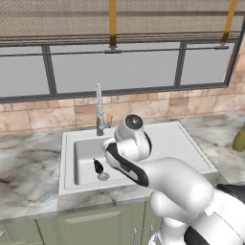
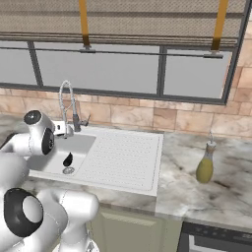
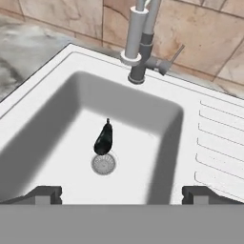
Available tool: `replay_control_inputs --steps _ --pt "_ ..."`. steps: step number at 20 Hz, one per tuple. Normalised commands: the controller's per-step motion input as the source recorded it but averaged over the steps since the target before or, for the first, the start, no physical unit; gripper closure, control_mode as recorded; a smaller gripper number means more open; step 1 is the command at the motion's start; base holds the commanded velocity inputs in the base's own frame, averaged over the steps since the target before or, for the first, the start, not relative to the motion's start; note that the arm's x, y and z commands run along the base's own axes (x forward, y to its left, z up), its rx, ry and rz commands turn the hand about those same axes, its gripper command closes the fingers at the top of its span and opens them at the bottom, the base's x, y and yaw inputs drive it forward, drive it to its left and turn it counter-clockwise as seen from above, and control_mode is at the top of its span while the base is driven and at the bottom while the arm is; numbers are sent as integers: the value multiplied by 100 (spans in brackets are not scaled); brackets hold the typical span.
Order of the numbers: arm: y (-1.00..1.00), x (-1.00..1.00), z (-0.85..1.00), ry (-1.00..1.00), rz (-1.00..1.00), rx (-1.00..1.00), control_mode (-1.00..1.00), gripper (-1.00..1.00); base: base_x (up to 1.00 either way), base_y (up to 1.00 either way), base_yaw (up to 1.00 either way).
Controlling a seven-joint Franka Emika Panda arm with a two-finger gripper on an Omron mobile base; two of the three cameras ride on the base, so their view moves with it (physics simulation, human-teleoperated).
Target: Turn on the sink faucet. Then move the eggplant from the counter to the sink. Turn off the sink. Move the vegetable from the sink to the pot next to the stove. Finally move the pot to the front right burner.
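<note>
Eggplant (image 3: 103, 138) down in the basin, lying on the white floor of the sink (image 3: 47, 90), blunt end touching the rim of the round drain (image 3: 103, 164), stem end pointing up and away toward the sink faucet (image 3: 139, 52). Seen from the claw (image 3: 122, 194): ahead and a little left of the midline between the 2 dark tips, below them, deep in the well. Long axis running nearly away from the claw, tilted only slightly, so close to in line with the look of the hand rather than across it. Jaws spread as wide as they go, nothing between them, nothing touched. Faucet beyond the eggplant, at the back rim, its small side lever (image 3: 172, 56) sticking out to the right of the base. No stream of water visible from the spout. Dotted drainboard (image 3: 219, 143) off to the right of the claw, marble counter (image 3: 28, 52) off to the left. Olive-yellow bottle (image 2: 205, 165) well off to the right on the counter, not part of this job. Judged from the scene: eggplant already delivered, faucet lever or a pick-up from the basin the likely next call. For a pick-up, a drop straight down and forward, with the tips turned to close across the short width.
</note>
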Motion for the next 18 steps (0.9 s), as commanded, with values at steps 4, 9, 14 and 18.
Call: replay_control_inputs --steps 4,9,14,18 --pt "20 11 -42 4 -8 -3 -100 -100 0 0 0" --pt "17 6 -32 6 -7 0 -100 -100 0 0 0" --pt "10 9 -17 6 -2 0 -100 -100 0 0 0" --pt "27 27 -25 3 -8 0 -100 -100 0 0 0"
